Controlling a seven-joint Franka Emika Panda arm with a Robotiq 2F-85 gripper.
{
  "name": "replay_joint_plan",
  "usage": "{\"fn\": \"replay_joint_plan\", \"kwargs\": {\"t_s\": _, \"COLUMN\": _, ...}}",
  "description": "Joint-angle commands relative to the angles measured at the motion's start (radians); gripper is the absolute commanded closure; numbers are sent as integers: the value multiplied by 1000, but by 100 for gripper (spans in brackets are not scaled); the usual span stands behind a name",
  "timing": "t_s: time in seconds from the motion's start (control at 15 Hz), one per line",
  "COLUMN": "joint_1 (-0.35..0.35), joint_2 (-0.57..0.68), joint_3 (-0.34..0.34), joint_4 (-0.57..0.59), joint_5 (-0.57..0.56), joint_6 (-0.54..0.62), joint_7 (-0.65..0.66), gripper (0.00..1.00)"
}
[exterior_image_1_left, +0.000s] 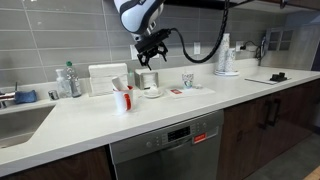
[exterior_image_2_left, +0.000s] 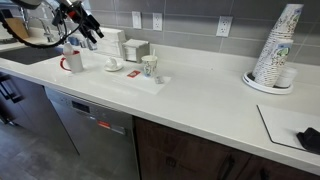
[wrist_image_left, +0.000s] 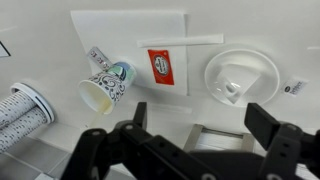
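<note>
Wrist view shows the black pincer (wrist_image_left: 200, 138) wide open and empty, hovering above the white worktop (exterior_image_1_left: 100, 120); the round white saucer (wrist_image_left: 240, 78) lies just ahead, slightly toward picture right, while the upright patterned paper cup (wrist_image_left: 105, 88) stands farther left.

Both ext views face counter (exterior_image_1_left: 120, 125) from opposite ends, mid-range, slightly above; wrist cam looks straight down, close. All share paper cup (exterior_image_1_left: 187, 80).
</note>
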Motion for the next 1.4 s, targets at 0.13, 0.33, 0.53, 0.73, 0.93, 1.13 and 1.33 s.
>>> {"fn": "replay_joint_plan", "kwargs": {"t_s": 0.13, "joint_1": -59, "joint_2": 20, "joint_3": 64, "joint_4": 25, "joint_5": -1, "joint_6": 43, "joint_7": 4, "gripper": 0}}
{"fn": "replay_joint_plan", "kwargs": {"t_s": 0.33, "joint_1": -82, "joint_2": 54, "joint_3": 94, "joint_4": 62, "joint_5": 60, "joint_6": 69, "joint_7": 36, "gripper": 0}}
{"fn": "replay_joint_plan", "kwargs": {"t_s": 0.53, "joint_1": -74, "joint_2": 82, "joint_3": 84, "joint_4": 86, "joint_5": 51, "joint_6": 78, "joint_7": 172, "gripper": 0}}
{"fn": "replay_joint_plan", "kwargs": {"t_s": 0.73, "joint_1": -67, "joint_2": 108, "joint_3": 77, "joint_4": 89, "joint_5": 39, "joint_6": 101, "joint_7": 306, "gripper": 0}}
{"fn": "replay_joint_plan", "kwargs": {"t_s": 0.93, "joint_1": -39, "joint_2": 136, "joint_3": 57, "joint_4": 99, "joint_5": -3, "joint_6": 80, "joint_7": 503, "gripper": 0}}
{"fn": "replay_joint_plan", "kwargs": {"t_s": 1.13, "joint_1": -27, "joint_2": 165, "joint_3": 51, "joint_4": 119, "joint_5": -46, "joint_6": 55, "joint_7": 650, "gripper": 0}}
{"fn": "replay_joint_plan", "kwargs": {"t_s": 1.33, "joint_1": -52, "joint_2": 147, "joint_3": 80, "joint_4": 94, "joint_5": -29, "joint_6": 76, "joint_7": 612, "gripper": 0}}
